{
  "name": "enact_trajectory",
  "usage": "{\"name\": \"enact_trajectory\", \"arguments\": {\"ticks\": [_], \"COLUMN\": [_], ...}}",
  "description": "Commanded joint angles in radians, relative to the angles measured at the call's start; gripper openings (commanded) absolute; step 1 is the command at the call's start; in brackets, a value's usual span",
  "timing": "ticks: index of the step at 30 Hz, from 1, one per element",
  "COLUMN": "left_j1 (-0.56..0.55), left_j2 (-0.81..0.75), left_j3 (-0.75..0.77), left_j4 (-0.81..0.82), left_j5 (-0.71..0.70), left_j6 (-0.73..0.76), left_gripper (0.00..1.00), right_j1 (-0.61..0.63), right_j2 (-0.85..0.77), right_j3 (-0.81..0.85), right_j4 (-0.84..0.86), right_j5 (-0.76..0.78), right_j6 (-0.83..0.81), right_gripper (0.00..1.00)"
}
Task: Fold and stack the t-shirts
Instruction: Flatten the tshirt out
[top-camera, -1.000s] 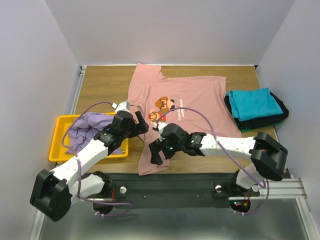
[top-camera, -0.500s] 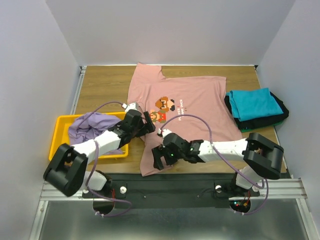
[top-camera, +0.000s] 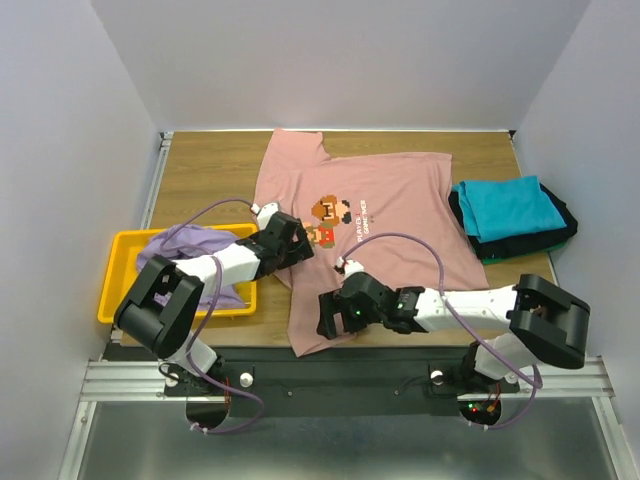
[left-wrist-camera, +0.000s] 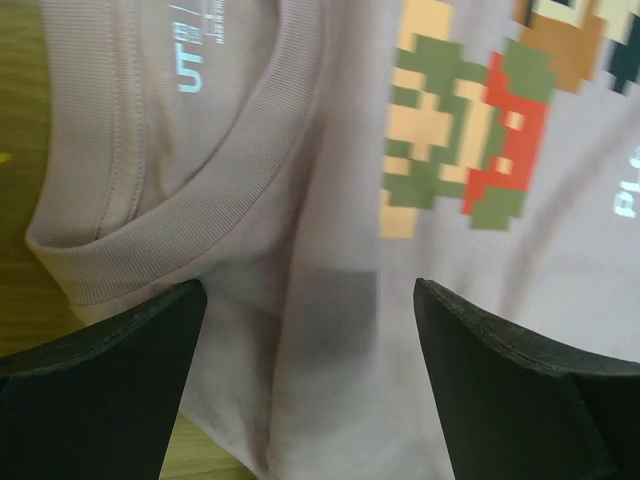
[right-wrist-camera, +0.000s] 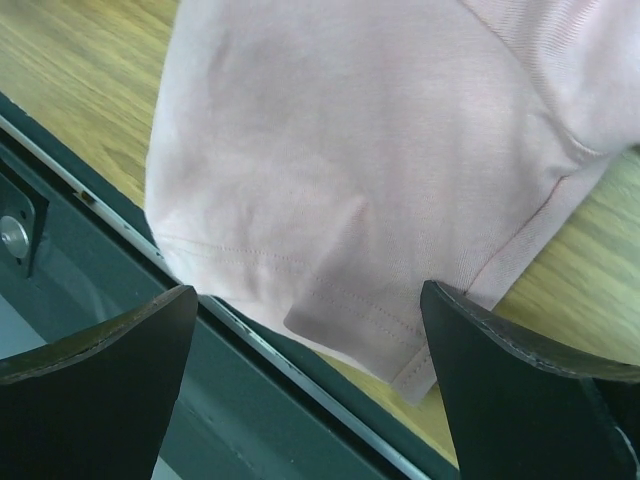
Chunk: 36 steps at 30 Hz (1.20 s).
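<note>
Lying spread across the wooden table, the dusty pink t-shirt was seen from above with the left gripper low at its collar side and the right gripper over its near corner. A lavender t-shirt sat in the yellow bin, and a teal t-shirt lay on a black t-shirt at right. Left wrist view: the jaws stood spread and empty, flanking the ribbed collar beside the pixel-figure print. Right wrist view: the jaws stood spread and empty above a stitched hem at the table's near edge.
</note>
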Motion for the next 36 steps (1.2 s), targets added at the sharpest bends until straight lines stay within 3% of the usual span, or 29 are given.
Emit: {"name": "enact_trajectory", "arguments": {"ticks": [1, 8, 15, 19, 23, 26, 30, 32, 36], "left_j1": [0.002, 0.002, 0.002, -0.012, -0.076, -0.099, -0.119, -0.13, -0.19], "left_j2": [0.007, 0.064, 0.046, 0.004, -0.051, -0.071, -0.068, -0.076, -0.132], "left_j3": [0.01, 0.048, 0.117, 0.163, 0.203, 0.209, 0.205, 0.17, 0.061], "left_j4": [-0.263, -0.307, -0.381, -0.375, -0.351, -0.305, -0.283, -0.285, -0.279], "left_j5": [-0.179, -0.217, -0.286, -0.257, -0.225, -0.174, -0.128, -0.113, -0.078], "left_j6": [-0.052, -0.032, -0.005, 0.038, 0.06, 0.072, 0.066, 0.032, -0.069], "left_gripper": [0.99, 0.98, 0.99, 0.98, 0.99, 0.98, 0.98, 0.98, 0.98], "right_j1": [-0.012, -0.023, -0.023, -0.023, -0.024, -0.035, -0.148, -0.258, -0.337], "right_j2": [-0.044, -0.153, -0.23, -0.267, -0.288, -0.282, -0.258, -0.236, -0.205], "right_j3": [-0.071, -0.114, -0.059, -0.005, 0.037, 0.061, 0.093, 0.101, 0.112], "right_j4": [-0.075, -0.149, -0.152, -0.152, -0.159, -0.176, -0.189, -0.19, -0.19], "right_j5": [0.034, 0.019, -0.029, -0.015, 0.061, 0.217, 0.238, 0.213, 0.221], "right_j6": [0.08, 0.088, 0.0, -0.046, -0.064, -0.047, -0.053, -0.06, -0.07], "right_gripper": [1.0, 1.0, 1.0, 1.0, 1.0, 1.0, 1.0, 1.0, 1.0]}}
